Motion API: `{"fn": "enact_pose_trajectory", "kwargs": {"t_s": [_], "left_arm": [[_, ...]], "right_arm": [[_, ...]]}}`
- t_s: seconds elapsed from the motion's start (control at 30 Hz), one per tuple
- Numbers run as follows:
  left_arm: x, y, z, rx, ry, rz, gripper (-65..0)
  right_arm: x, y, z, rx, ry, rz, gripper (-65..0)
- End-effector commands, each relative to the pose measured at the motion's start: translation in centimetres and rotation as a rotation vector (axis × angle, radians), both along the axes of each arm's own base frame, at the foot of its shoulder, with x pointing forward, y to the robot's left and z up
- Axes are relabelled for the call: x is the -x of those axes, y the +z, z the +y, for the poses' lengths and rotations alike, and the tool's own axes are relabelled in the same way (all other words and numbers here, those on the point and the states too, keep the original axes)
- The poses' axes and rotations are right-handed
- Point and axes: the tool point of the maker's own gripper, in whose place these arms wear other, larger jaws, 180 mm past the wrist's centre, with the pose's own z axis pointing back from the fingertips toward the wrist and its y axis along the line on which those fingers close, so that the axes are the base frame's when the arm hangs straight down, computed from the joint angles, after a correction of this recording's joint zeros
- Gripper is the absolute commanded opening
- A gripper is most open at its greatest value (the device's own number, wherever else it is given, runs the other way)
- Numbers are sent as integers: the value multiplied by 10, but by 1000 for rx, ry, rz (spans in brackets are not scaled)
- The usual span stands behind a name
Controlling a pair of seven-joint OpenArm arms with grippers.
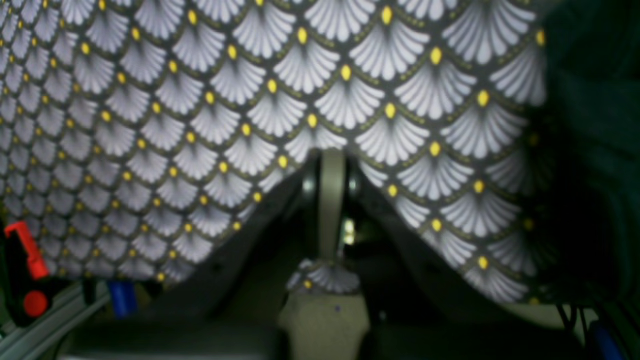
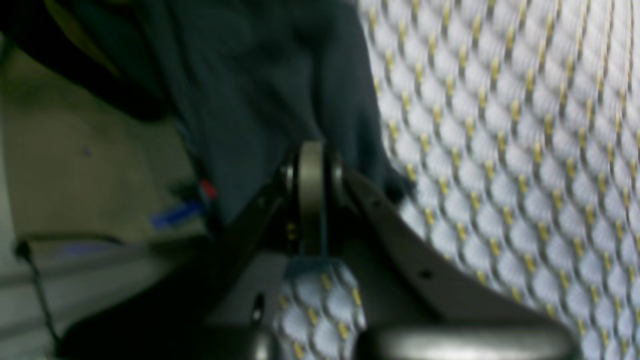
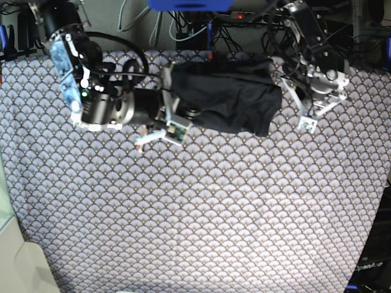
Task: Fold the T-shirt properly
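The dark T-shirt (image 3: 226, 97) lies bunched at the back middle of the table on the scallop-patterned cloth (image 3: 195, 213). My right gripper (image 3: 164, 133) is raised at the shirt's left edge. In the right wrist view its fingers (image 2: 311, 155) are pressed together, with the T-shirt (image 2: 260, 90) just beyond them, and I see no fabric between them. My left gripper (image 3: 307, 121) hangs beside the shirt's right edge. In the left wrist view its fingers (image 1: 331, 165) are shut over the patterned cloth (image 1: 250, 100), with the T-shirt (image 1: 590, 125) at the far right.
Cables and equipment (image 3: 195, 18) crowd the back edge behind the shirt. A red clamp handle (image 1: 27, 250) and a metal rail show at the table's edge in the left wrist view. A pale floor strip (image 3: 18, 262) lies at the bottom left.
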Motion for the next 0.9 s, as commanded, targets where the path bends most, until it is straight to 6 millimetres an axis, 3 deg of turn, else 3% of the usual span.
{"fn": "enact_pose_trajectory", "kwargs": {"t_s": [0.0,0.13,0.27,0.5,0.6,0.87], "left_arm": [[-7,7,1,-8,-3,-32,-650],[-7,7,2,-8,-1,-32,-650],[-6,7,2,-10,0,-27,-650],[3,1,14,-83,4,30,-650],[5,-4,13,-76,2,45,-650],[7,-8,12,-69,2,56,-650]], "right_arm": [[-4,12,4,-29,8,-35,-650],[-1,18,20,-70,24,-33,-650],[14,31,52,-114,121,-54,-650],[58,47,107,-174,352,-76,-650],[65,57,120,-202,406,-103,-650],[51,74,127,-210,414,-166,-650]]}}
